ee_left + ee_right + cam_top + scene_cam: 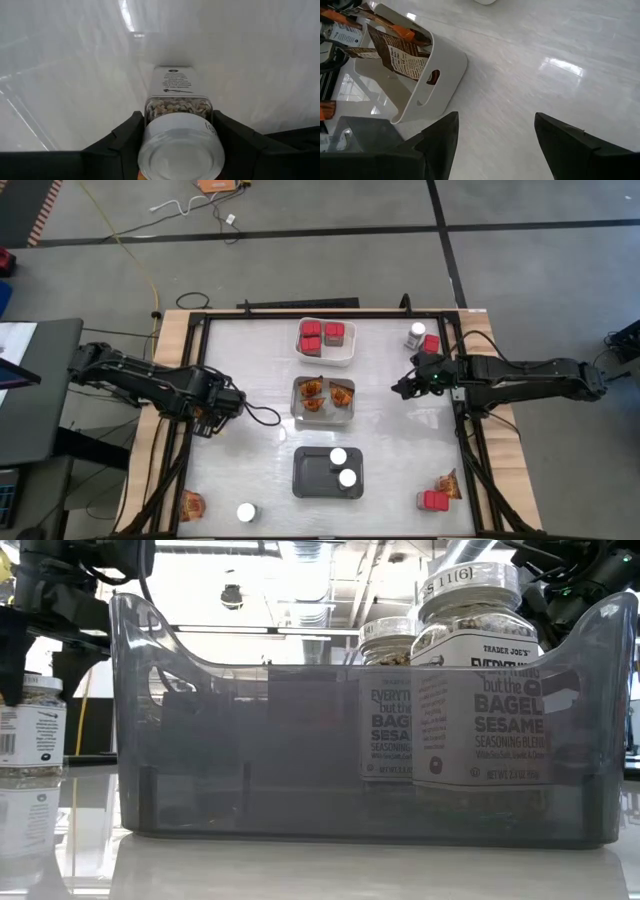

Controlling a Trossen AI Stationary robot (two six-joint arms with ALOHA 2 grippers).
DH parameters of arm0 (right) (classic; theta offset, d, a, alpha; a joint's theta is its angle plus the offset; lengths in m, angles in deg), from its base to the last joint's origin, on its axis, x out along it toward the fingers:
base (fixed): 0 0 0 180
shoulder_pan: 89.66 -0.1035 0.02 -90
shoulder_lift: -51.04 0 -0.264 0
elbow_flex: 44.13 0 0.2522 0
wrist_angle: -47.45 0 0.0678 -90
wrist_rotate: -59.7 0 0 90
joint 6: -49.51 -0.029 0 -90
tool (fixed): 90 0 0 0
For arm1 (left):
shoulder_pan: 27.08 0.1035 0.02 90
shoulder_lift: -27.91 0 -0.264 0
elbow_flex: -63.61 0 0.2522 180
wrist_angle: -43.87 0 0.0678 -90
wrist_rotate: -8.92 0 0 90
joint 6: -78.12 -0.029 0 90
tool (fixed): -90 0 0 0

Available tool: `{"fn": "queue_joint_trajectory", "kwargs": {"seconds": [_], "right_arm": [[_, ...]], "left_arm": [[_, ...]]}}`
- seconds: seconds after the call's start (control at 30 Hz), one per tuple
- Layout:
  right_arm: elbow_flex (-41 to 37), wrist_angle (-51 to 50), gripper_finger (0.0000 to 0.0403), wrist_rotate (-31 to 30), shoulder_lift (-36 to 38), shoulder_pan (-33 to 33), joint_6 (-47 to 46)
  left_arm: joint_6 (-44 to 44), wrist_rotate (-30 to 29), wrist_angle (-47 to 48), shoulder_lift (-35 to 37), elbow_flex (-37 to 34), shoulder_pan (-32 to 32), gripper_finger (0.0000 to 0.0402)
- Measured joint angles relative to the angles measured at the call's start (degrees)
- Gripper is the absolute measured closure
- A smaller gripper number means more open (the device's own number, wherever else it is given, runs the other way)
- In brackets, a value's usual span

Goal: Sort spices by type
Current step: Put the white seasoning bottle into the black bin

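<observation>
**Left jaws held a seasoning jar; right jaws stood wide over bare counter**

You had the left gripper [222,411] at the counter's [400,450] nine o'clock side, its jaws closed on a white-lidded seasoning jar [179,135]. In the left wrist view the jar sat gripped between the two dark fingers [125,137], lid toward the camera and seeds visible through the glass.

Your right gripper [402,386] hung at about two o'clock, jaws spread wide and holding nothing, above bare counter; its wrist view showed the middle tray [437,60] with orange-brown packets [400,52] standing in it.

Down the centre line you had three trays. The white tray [326,356] at twelve o'clock held three red boxes [321,335]. The middle tray at the centre carried the packets. The dark grey tray [310,475] at six o'clock held two jars [343,467], which the low view showed as sesame seasoning blend with white lids.

Unsorted spices lay around the rim: a jar [417,335] touching a red box [431,343] at one o'clock; a red box [433,500] just beside a packet [447,485] at five o'clock; a lone jar [246,512] and a packet [192,503] at seven o'clock, apart from each other.
</observation>
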Motion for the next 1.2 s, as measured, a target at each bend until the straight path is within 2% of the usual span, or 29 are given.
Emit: {"fn": "queue_joint_trajectory", "kwargs": {"seconds": [0.27,0.47,0.63,0.8,1.2], "right_arm": [[0.0,0.0,0.0117,0.0,0.0,0.0,-0.1],[0.0,0.0,0.0117,-0.9,0.0,0.0,-0.1],[0.0,0.0,0.0117,-2.3,0.0,0.0,0.0],[0.0,0.0,0.0117,-2.7,0.0,0.0,0.0],[0.0,-0.8,0.0117,-2.7,0.0,-0.1,0.7]], "left_arm": [[5.6,0.3,0.4,0.0,2.8,0.0,0.0206],[15.5,-1.5,0.4,-0.9,12.4,0.0,0.0206],[22.9,-4.0,0.6,-4.1,23.4,-0.1,0.0206],[27.2,-5.1,2.3,-12.6,36.4,-1.0,0.0206],[29.0,-5.8,11.7,-37.5,71.0,-4.9,0.0206]]}}
